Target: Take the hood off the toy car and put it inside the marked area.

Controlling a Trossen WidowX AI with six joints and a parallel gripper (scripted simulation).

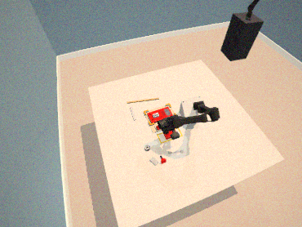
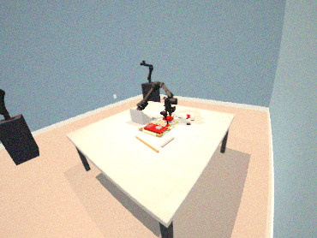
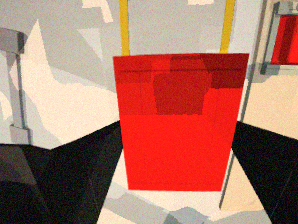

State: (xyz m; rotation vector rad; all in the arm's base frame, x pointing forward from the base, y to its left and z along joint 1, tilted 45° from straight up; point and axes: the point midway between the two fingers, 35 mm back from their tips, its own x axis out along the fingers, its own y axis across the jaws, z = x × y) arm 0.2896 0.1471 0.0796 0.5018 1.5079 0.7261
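The hood [image 3: 175, 155] [image 2: 168, 118] is a flat red panel, held between the two black fingers of my gripper [image 3: 175, 126] [image 1: 167, 130]. The gripper is shut on it, with a finger at each side edge. The marked area is a yellow outline [image 3: 125, 30] [image 1: 158, 139] on the table; its two side lines run out from behind the hood's far edge in the wrist view, and the rest of it is hidden there. The gap between hood and table is too small to judge. The toy car [image 1: 160, 115] [image 2: 156, 130], red with tan and orange parts, lies beside the marked area.
An orange stick [image 1: 143, 100] [image 2: 146, 144] and a pale stick [image 1: 132, 113] [image 2: 167, 142] lie beyond the car. A small wheel [image 1: 147, 146], a pale block [image 1: 153, 162] and a small red piece [image 1: 163, 160] lie on the other side. A grey panel [image 2: 138, 116] stands near the arm.
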